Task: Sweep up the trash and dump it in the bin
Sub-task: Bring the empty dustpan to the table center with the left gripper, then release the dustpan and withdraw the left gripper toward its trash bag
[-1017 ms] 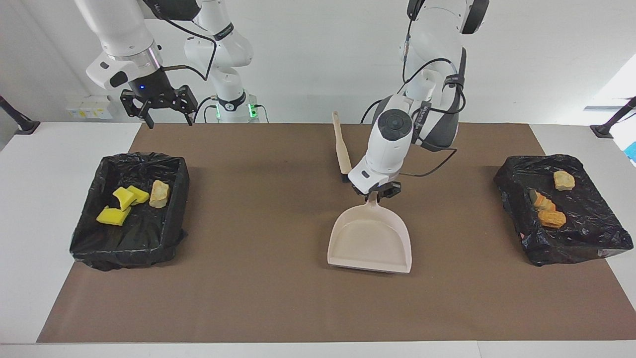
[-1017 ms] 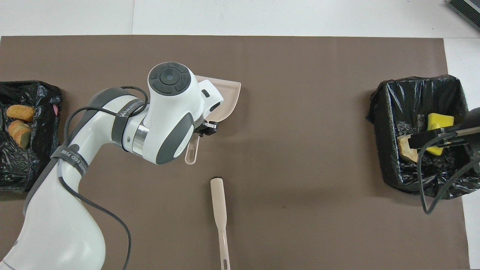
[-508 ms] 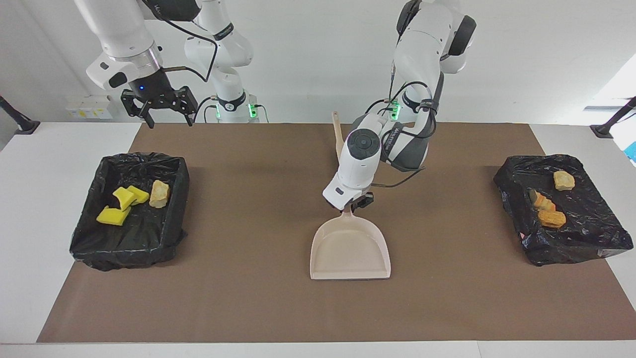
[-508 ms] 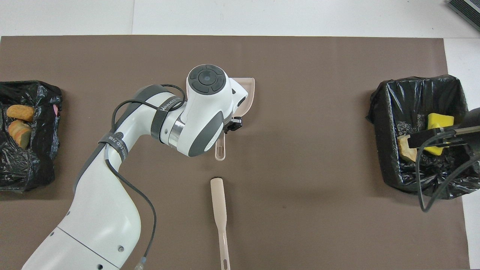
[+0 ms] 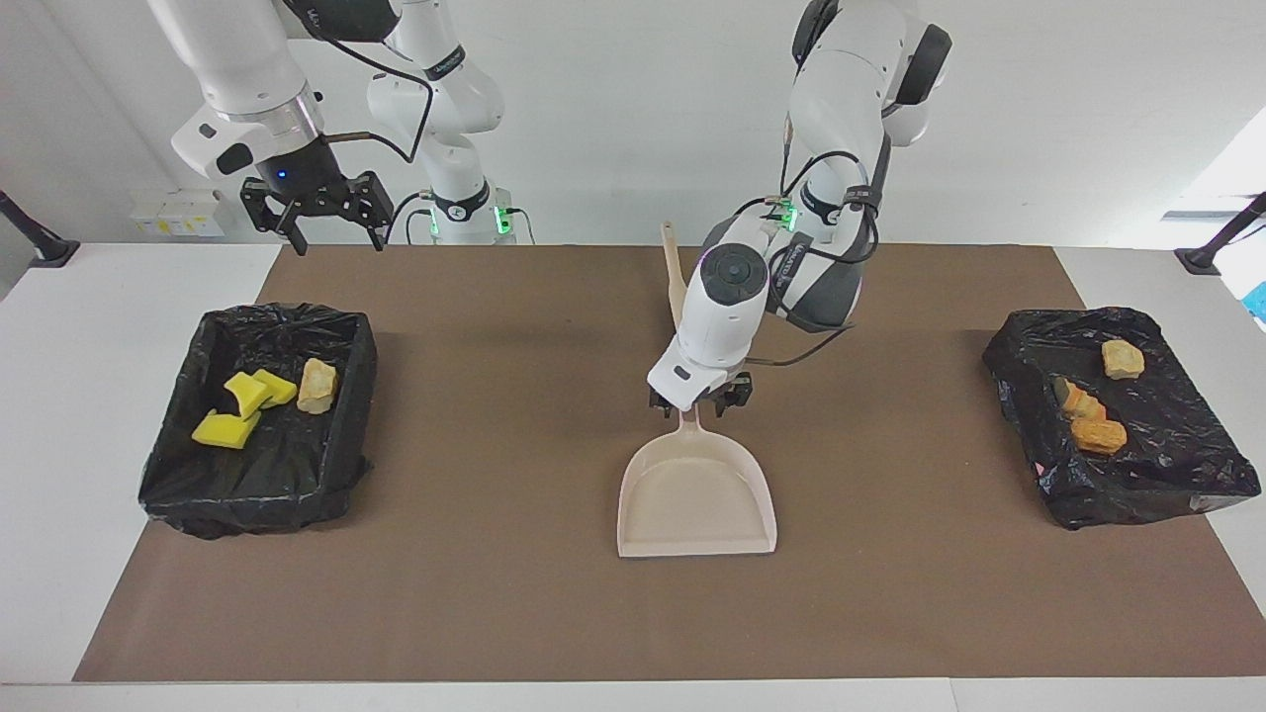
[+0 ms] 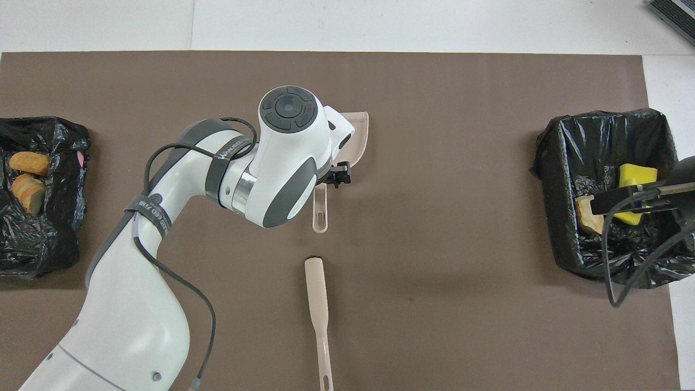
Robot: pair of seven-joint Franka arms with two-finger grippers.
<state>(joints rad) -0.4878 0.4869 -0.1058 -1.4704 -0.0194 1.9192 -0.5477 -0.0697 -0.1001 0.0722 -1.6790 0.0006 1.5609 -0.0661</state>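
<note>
While my left tool (image 5: 700,400) stood apart over the dustpan (image 5: 696,499) handle, right tool (image 5: 315,220) apart, waiting above the counter (image 5: 514,415).

place: robot lab | evidence: two arms (image 5: 841,89), brown mat (image 5: 514,593) on white table (image 5: 59,396)

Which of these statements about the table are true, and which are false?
1. The dustpan lies empty on the mat. True.
2. The left pincer grips the brush. False: it is open over the dustpan's handle; the brush lies alone, nearer to the robots.
3. Yellow sponge pieces lie in the bin at the right arm's end. True.
4. The right pincer is shut on a bread lump. False: it hangs open and empty in the air.
</note>
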